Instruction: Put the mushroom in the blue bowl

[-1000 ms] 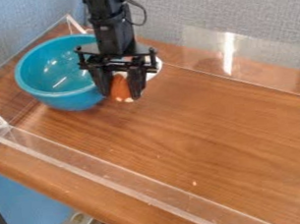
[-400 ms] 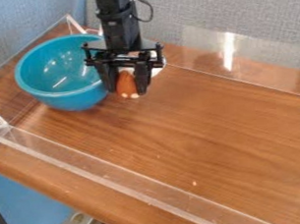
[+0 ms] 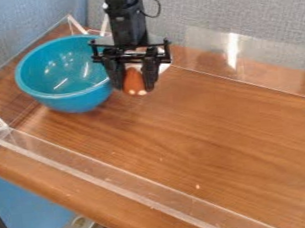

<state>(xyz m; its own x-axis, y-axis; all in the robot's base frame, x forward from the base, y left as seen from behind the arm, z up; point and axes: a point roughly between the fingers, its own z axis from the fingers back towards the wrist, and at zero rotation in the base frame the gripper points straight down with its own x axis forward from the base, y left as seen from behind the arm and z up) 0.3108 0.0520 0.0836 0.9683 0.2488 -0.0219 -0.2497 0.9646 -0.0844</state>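
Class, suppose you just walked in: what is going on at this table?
A robot arm has its fingers around an orange-brown mushroom, just right of the blue bowl as we see it. The mushroom is outside the bowl. Whether it is off the table is hard to tell.

Turquoise-blue bowl (image 3: 61, 82), orange-brown mushroom cap (image 3: 135, 81), black end effector (image 3: 134, 77), brown wood-grain tabletop (image 3: 204, 132)

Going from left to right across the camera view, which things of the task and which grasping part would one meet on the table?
Blue bowl → mushroom, between the fingers of the claw. The claw overlaps the mushroom, so I give it no separate place in the order.
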